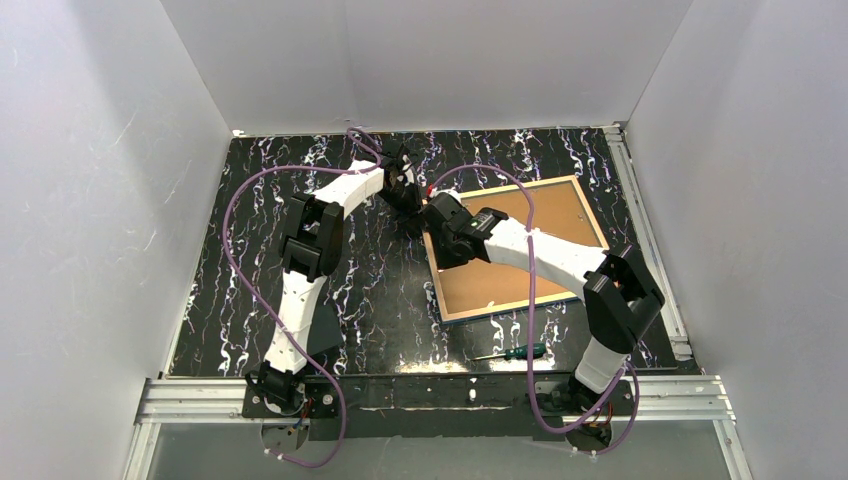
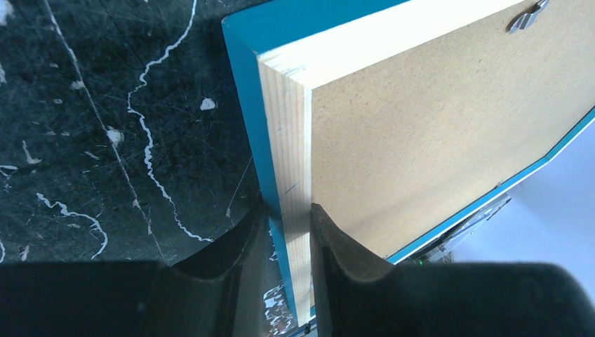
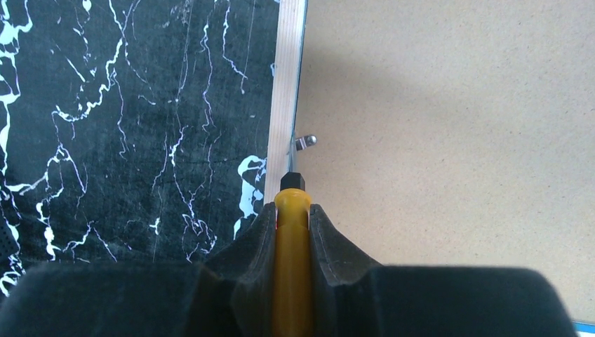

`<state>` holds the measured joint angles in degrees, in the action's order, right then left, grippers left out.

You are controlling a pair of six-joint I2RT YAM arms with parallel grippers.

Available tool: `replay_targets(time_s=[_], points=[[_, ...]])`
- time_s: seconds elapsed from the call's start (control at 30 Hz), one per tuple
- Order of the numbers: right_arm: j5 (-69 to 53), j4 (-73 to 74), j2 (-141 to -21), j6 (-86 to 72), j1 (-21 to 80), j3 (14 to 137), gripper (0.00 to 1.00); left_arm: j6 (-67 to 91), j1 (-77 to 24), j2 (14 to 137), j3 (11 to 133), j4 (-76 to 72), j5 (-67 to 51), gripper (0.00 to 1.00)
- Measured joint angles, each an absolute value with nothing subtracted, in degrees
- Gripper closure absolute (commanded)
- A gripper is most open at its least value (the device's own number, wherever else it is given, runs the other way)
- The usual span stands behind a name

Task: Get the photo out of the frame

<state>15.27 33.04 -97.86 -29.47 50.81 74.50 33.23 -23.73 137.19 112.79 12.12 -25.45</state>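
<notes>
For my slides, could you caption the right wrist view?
Right end effector holds yellow screwdriver at a clip on the frame.

The bright-blue frame (image 2: 286,140) sits face down, light wood back showing.

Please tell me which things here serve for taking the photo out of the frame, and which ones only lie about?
In use: frame, clamped on its edge by the left gripper; backing board; metal tab; yellow-handled tool, held in the right gripper.
Lying about: green-handled screwdriver, untouched in front of the frame. The photo itself is not visible.
</notes>
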Motion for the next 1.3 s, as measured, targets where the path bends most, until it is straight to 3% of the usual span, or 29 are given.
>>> replay_targets(time_s=[0.67,0.87,1.1,1.3], points=[[18.20,48.47,-102.67,-30.28,52.88,83.64,0.99,32.99,-23.70,137.56,113.58,12.95,-25.52,0.99],[18.00,47.48,-92.49,-29.89,53.52,76.95,0.99,33.10,-23.64,140.16,118.43,17.43,-25.85,0.61],[22.72,47.00,-76.03,-30.41,51.00,69.28,0.99,36.36,-21.69,140.53,121.01,17.96,-26.81,0.24],[23.92,48.80,-68.97,-32.45,46.30,60.16,0.99,40.80,-21.47,130.96,105.60,13.52,-26.26,0.17]])
